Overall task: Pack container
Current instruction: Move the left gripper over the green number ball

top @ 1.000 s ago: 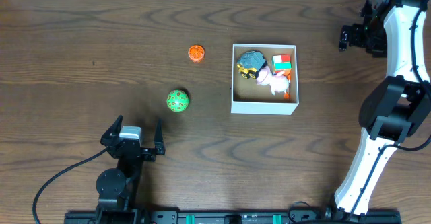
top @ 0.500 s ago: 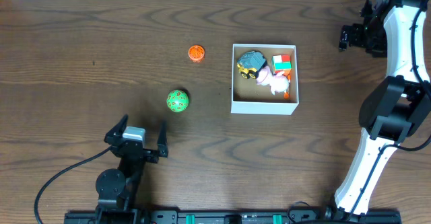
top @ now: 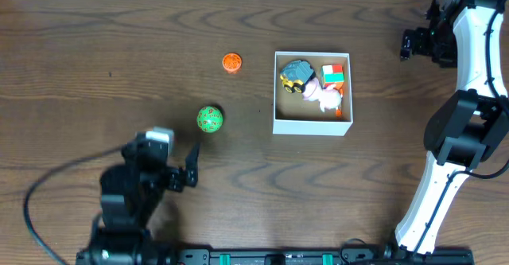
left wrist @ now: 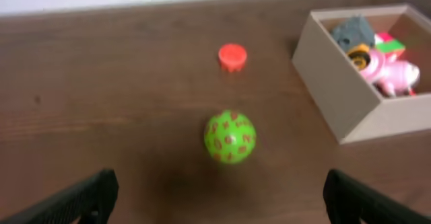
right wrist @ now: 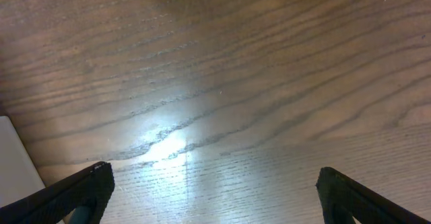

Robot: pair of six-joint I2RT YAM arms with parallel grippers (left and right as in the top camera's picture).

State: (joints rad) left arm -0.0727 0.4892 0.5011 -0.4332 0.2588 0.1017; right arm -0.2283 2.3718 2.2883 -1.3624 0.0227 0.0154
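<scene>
Now the left gripper (top: 161, 155), fingers spread wide and empty, is swinging up toward the green patterned ball (top: 209, 119) at its 1 o'clock, probably the next toy for the square white cardboard container (top: 312, 127) at the ball's 3 o'clock. The right gripper (right wrist: 214, 194), likewise splayed, is idling, its fingertips being in view inside the frame.

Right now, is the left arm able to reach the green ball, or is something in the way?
Probably yes. The green ball lies straight ahead of the open left claw, with only bare table between them.
</scene>
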